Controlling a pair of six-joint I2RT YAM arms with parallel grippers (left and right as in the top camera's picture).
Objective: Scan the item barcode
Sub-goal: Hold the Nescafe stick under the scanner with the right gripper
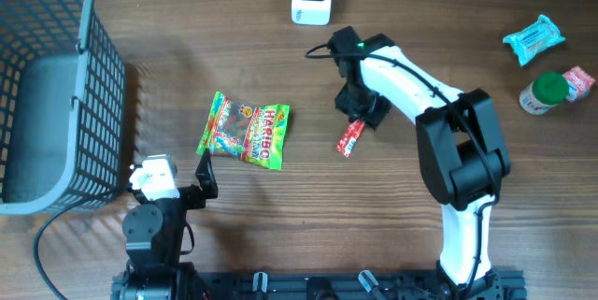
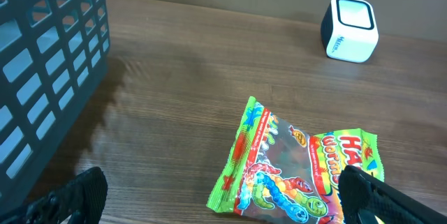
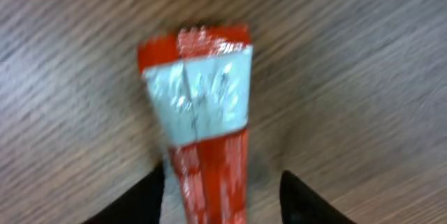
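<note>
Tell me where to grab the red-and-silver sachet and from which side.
Pinch the sachet across its narrow width, on the red stretch by the silver band, coming straight down from above. It lies flat on the table, long and slim, so only its two long edges fit between the fingers.

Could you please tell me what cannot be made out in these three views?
Red packet: print blurred in the right wrist view, lower end cut by the bottom edge; overhead, the right gripper covers its upper end.
Gummy bag: lower right corner hidden behind a finger of the left gripper, left wrist view.
Basket: cut by the overhead view's left edge.
Green-capped bottle: label too small overhead.
</note>
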